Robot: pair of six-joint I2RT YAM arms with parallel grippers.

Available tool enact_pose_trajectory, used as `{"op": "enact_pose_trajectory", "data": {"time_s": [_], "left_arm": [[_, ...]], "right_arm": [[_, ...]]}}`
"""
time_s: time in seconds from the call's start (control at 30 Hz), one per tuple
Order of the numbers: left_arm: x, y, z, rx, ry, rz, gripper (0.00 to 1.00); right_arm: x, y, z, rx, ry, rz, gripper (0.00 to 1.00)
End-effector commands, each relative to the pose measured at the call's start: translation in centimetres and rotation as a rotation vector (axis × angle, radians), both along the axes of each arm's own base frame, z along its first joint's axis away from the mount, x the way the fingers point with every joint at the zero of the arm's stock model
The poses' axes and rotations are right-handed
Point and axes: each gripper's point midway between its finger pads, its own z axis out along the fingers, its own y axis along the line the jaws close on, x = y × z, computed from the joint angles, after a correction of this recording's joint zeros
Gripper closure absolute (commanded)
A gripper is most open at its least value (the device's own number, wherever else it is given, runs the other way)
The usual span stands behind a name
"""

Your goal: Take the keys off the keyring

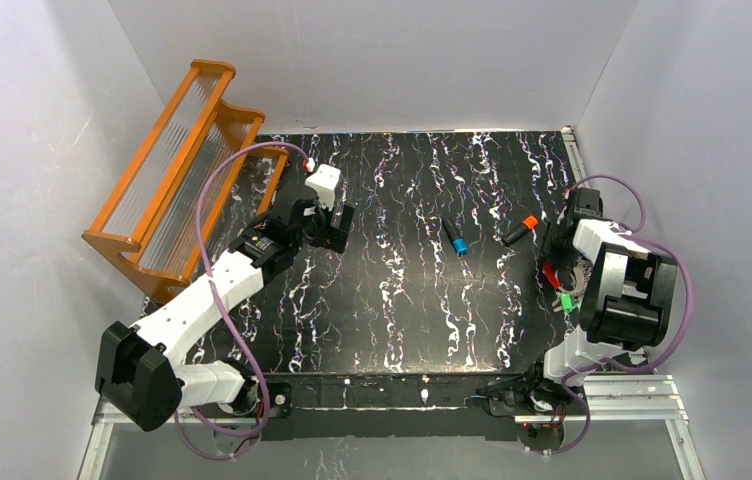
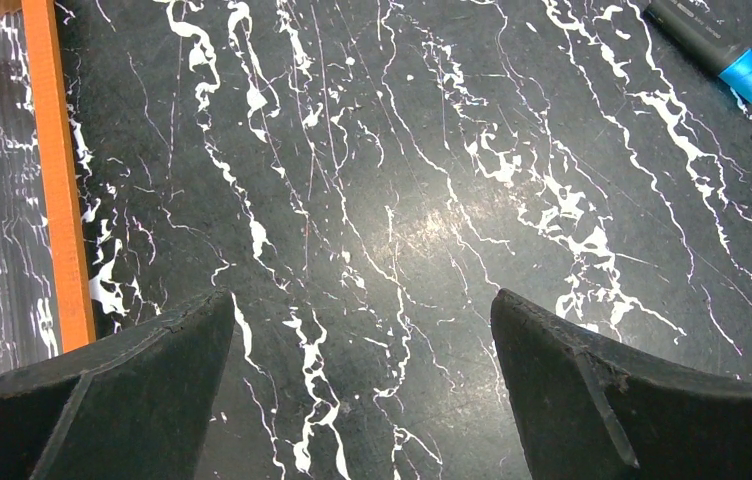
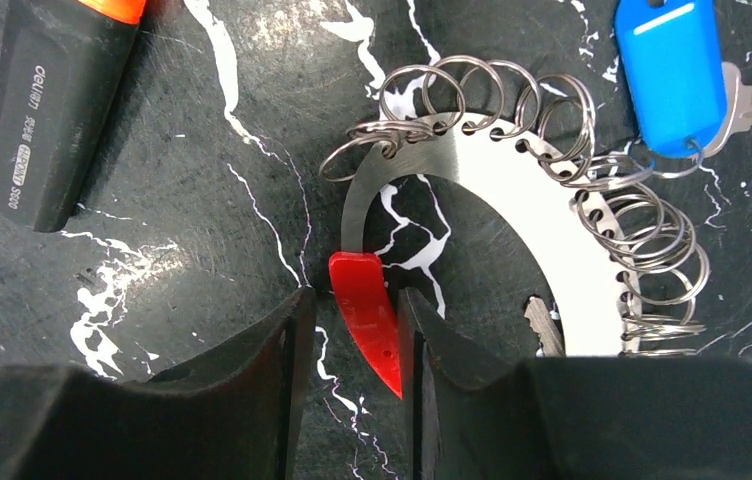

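Observation:
The keyring [image 3: 392,170] is a curved silver band strung with several small wire rings, lying on the black marbled table at the right. Its red plastic end [image 3: 367,320] lies between my right gripper's [image 3: 354,300] fingers. It touches the right finger, with a gap to the left one, so the jaws stand partly open. A blue-headed key [image 3: 670,75] hangs on the rings at upper right. A bare key tip [image 3: 544,325] shows beside my finger. In the top view I see the red [image 1: 550,272] end and a green [image 1: 567,301] key head by the right gripper [image 1: 558,258]. My left gripper [image 2: 362,310] is open and empty over bare table at far left [image 1: 330,228].
A black marker with an orange tip [image 3: 52,110] lies just left of the keyring, also in the top view [image 1: 519,231]. A black marker with a blue tip [image 1: 455,238] lies mid-table, seen in the left wrist view [image 2: 717,45]. An orange rack [image 1: 182,170] stands at back left.

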Motion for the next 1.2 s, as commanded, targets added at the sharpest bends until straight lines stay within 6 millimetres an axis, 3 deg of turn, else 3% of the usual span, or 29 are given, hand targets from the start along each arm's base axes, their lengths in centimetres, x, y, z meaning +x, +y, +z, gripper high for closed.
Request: {"op": "enact_pose_trajectory", "data": {"time_s": [0.0,0.27,0.4,0.57,0.73,0.9,1.17], "left_arm": [[0.0,0.4,1.1,-0.015,-0.04,0.0,0.02],[0.1,0.4,1.1,-0.014,-0.038,0.003,0.02],[0.1,0.3,0.9,-0.015,-0.032,0.001,0.02],[0.1,0.3,0.8,-0.012,-0.026,0.003,0.02],[0.4,0.7,0.7,-0.004,-0.021,0.028,0.02],[0.7,1.3,0.7,-0.001,-0.019,0.063,0.02],[1.3,3.3,0.8,0.019,-0.032,0.163,0.02]], "right_arm": [[-0.4,1.6,-0.9,-0.016,0.096,0.055,0.58],[-1.7,5.1,-1.7,-0.05,0.23,0.112,0.73],[-3.2,6.6,-1.9,-0.028,0.315,0.065,0.84],[-5.5,9.4,-1.4,0.009,0.363,0.068,0.85],[-7.2,13.9,0.1,0.045,0.321,0.133,0.85],[-8.3,19.8,1.8,0.056,0.244,0.212,0.86],[-7.0,32.9,3.4,0.099,0.113,0.44,0.86]]}}
